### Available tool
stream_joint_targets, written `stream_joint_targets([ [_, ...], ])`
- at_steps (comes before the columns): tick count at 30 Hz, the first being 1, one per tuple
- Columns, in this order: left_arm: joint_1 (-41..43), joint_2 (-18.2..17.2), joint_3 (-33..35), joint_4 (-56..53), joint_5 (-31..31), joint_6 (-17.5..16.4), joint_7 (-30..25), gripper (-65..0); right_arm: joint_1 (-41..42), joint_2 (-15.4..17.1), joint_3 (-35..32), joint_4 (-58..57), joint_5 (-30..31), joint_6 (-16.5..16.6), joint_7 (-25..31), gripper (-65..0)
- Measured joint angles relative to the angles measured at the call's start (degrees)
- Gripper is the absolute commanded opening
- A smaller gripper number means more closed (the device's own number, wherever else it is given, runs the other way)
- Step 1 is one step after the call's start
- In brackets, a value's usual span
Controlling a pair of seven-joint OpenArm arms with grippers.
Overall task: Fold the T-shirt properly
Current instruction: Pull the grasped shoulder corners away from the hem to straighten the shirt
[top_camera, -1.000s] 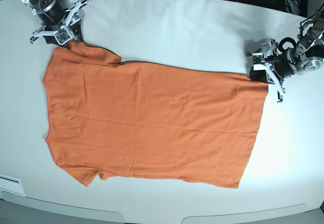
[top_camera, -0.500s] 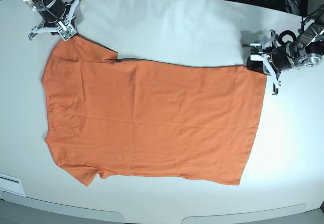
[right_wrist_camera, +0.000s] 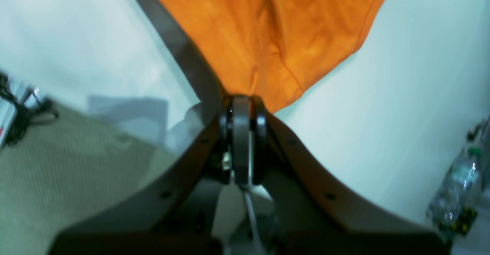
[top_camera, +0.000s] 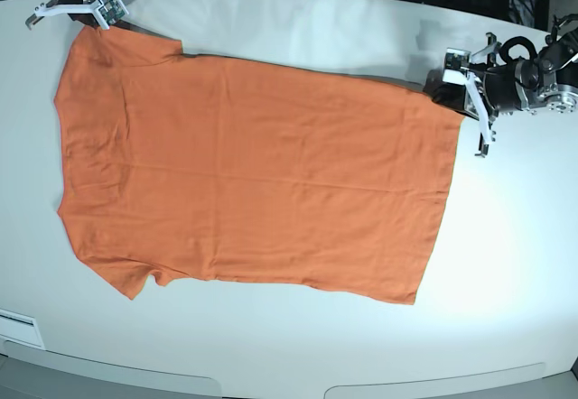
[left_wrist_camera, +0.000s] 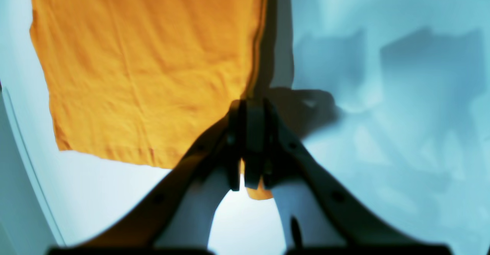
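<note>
With the T-shirt's far edge lifted off the white table (top_camera: 316, 38), I held it at two far corners. My right gripper (right_wrist_camera: 243, 105) was clenched on the tip of a sleeve, the orange cloth fanning away from the pinch in soft creases. My left gripper (left_wrist_camera: 249, 113) was clamped on a corner of the bottom hem, a scrap of fabric poking out behind the closed jaws. From the base view, the shirt ran from the table's left side, sleeves there, to the hem near my left gripper.
</note>
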Motion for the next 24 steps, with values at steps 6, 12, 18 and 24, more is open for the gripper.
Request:
stream_joint_targets([
  [6, 0.0, 0.0, 0.0, 2.5, -5.2, -6.4, 3.8, -65.0, -5.8, 0.0, 0.0, 0.0, -2.4, -0.9, -0.4, -65.0],
  [12, 4.7, -2.8, 0.0, 5.4, -8.6, -7.9, 8.3, -65.0, -9.3, 0.0, 0.0, 0.0, -2.5, -1.0, -1.4, -65.0],
  [18, 10.3, -3.8, -0.1, 8.3, -9.4, -7.9, 15.2, -65.0, -9.4, 0.0, 0.0, 0.0, -2.4, -1.0, -2.6, -65.0],
  [24, 15.9, -3.8, -0.1, 10.1, -9.2, -7.9, 19.4, -65.0, -9.4, 0.0, 0.0, 0.0, -2.4, -1.0, -2.6, -65.0],
])
